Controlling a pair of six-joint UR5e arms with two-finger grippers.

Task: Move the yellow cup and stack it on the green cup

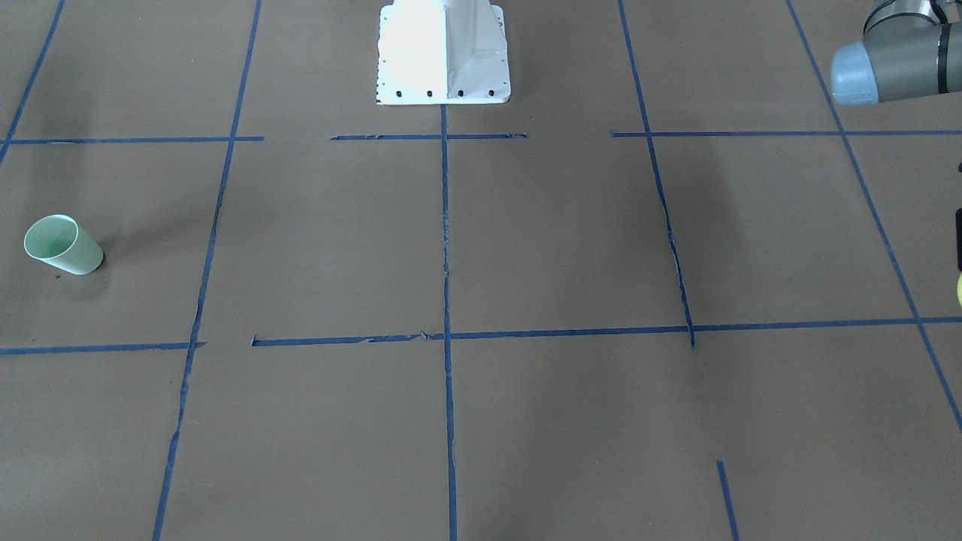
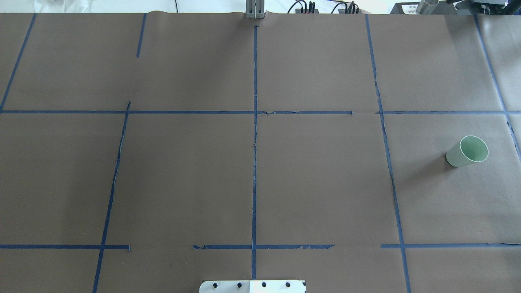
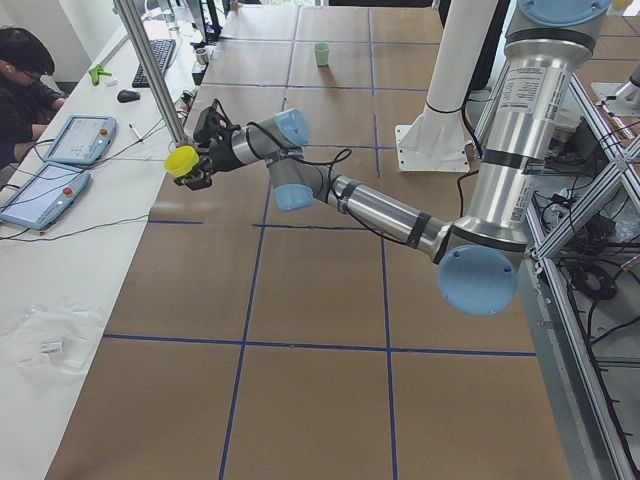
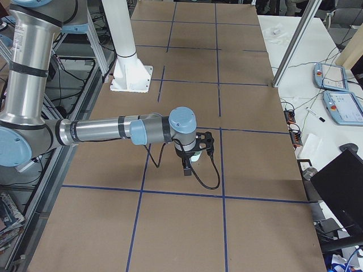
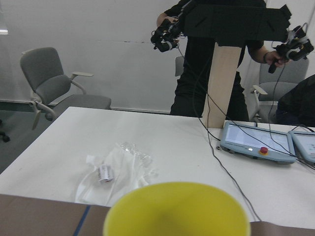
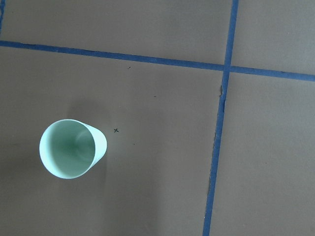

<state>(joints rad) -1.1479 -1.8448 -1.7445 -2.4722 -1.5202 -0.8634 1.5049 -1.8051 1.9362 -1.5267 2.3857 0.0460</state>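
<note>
The yellow cup (image 3: 182, 160) is held off the table at my left gripper (image 3: 192, 165), near the table's operator-side edge. Its rim fills the bottom of the left wrist view (image 5: 177, 211), and a sliver of it shows at the right edge of the front view (image 1: 960, 289). The left gripper is shut on it. The green cup (image 2: 467, 151) stands upright on the table's right part, at the left in the front view (image 1: 64, 245). My right gripper (image 4: 191, 161) hovers above it; the right wrist view looks down into the cup (image 6: 71, 147). The right gripper is open.
The white robot base (image 1: 443, 52) stands at the table's robot-side edge. Beyond the operator edge is a white bench with teach pendants (image 3: 75, 140), a plastic bag (image 5: 115, 169) and a metal post (image 3: 150, 70). People (image 3: 25, 80) stand nearby.
</note>
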